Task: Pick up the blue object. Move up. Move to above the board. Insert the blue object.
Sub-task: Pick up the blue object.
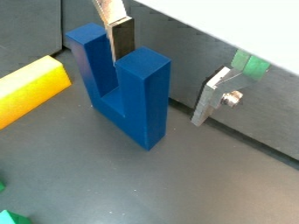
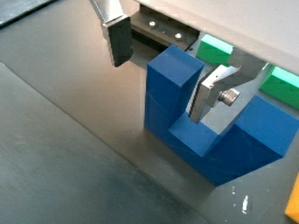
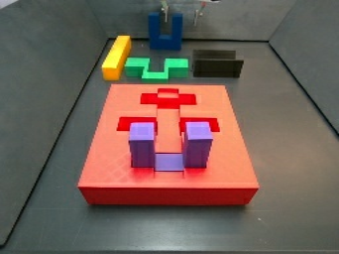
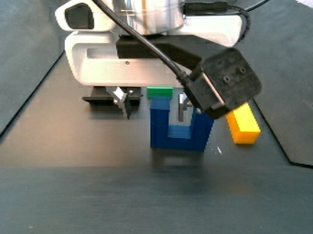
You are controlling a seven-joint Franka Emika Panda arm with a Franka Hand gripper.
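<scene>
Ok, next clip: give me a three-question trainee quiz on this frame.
1. True or false: the blue object already sits in the board.
2. Which piece is already on the board? A) yellow block B) purple block C) green piece
3. Fill in: the gripper straddles one ____ of the blue object.

Key:
1. False. It stands on the floor beyond the board, next to the green piece and the yellow block.
2. B. The purple block stands upright in the board.
3. Prong. One finger sits in the slot, the other outside; the jaws look open, not yet clamped.
</scene>
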